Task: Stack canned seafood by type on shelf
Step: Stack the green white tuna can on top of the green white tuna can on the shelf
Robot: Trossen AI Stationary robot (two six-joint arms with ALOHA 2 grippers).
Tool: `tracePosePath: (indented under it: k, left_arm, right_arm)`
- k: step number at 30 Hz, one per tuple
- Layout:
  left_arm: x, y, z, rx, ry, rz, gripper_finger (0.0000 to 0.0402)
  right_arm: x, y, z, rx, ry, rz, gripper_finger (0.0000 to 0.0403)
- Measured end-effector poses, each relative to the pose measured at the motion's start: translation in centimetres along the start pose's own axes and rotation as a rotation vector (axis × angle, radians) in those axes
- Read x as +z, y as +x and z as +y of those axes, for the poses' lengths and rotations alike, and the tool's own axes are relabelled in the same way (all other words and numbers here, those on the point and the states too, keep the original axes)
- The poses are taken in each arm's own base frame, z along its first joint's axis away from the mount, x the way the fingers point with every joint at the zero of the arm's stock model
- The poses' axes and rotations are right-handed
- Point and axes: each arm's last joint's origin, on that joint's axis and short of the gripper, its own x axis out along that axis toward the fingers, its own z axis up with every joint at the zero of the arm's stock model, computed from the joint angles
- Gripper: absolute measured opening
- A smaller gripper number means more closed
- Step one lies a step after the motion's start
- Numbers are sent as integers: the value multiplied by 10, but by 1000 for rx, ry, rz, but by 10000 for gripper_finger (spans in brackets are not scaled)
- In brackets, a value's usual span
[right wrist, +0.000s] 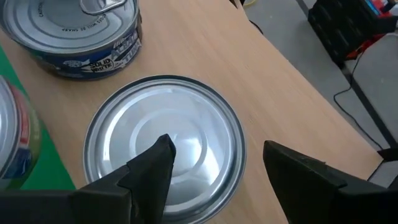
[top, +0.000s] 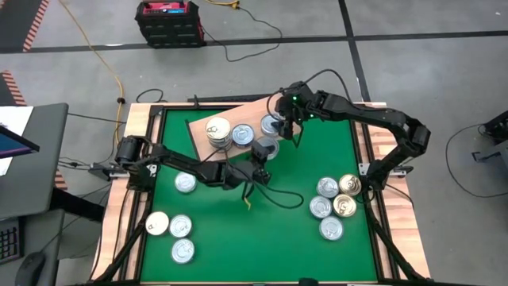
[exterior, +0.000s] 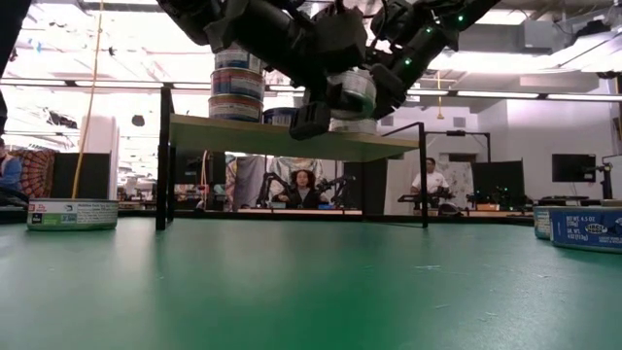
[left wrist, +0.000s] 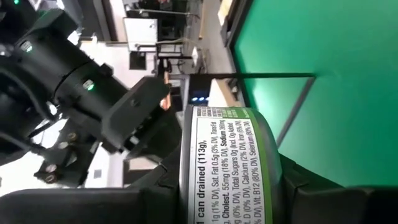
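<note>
Left gripper (top: 264, 151) at bench (top: 294, 238) centre, just off the shelf (top: 208, 125) front edge, jaws closed on a green-labelled can (left wrist: 227, 165) held clear of the surface. Right gripper (right wrist: 214, 165) over the shelf's 3 o'clock end, jaws spread wide above a silver-topped can (right wrist: 165, 134), holding nothing. Stacked cans (top: 218, 132) sit at the shelf's 9 o'clock end. Loose cans (top: 333, 202) lie at 4 and 8 o'clock.

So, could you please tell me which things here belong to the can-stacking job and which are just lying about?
Part of the job:
- shelf
- cans on the shelf
- can in the left gripper
- loose cans on the right
- loose cans on the left

Just lying about:
- black and red box on the floor
- yellow cable
</note>
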Motion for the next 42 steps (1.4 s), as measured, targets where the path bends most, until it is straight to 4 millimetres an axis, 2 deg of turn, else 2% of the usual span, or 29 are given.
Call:
tracePosePath:
  k: [3,5,13,17,21,24,26,33,37,42]
  left_arm:
    - [-1,1,4,29,12,19,119]
    - [-2,2,6,43,25,20,117]
    - [-16,19,17,92,27,-20,122]
    - [-29,33,19,82,24,-62,120]
    - [-37,41,23,89,-13,-92,122]
    - [-35,43,33,111,-58,-102,122]
    - [-33,45,41,131,-102,-109,122]
    - [-32,52,56,84,-164,-86,123]
    - [-40,58,54,43,-201,-46,123]
    - [-41,58,53,36,-203,-35,123]
  right_arm:
    - [8,-16,-2,-15,19,-25,286]
    - [19,-34,-5,-37,19,-92,286]
    - [47,-130,-8,-102,38,-368,286]
    - [47,-174,-3,-117,50,-490,286]
    - [42,-197,3,-110,43,-535,286]
    - [39,-202,7,-97,37,-534,286]
    - [37,-199,10,-78,32,-494,286]
    - [22,-170,15,-32,57,-244,286]
    - [8,-161,23,-9,100,-211,285]
    - [-17,-136,41,39,123,-202,285]
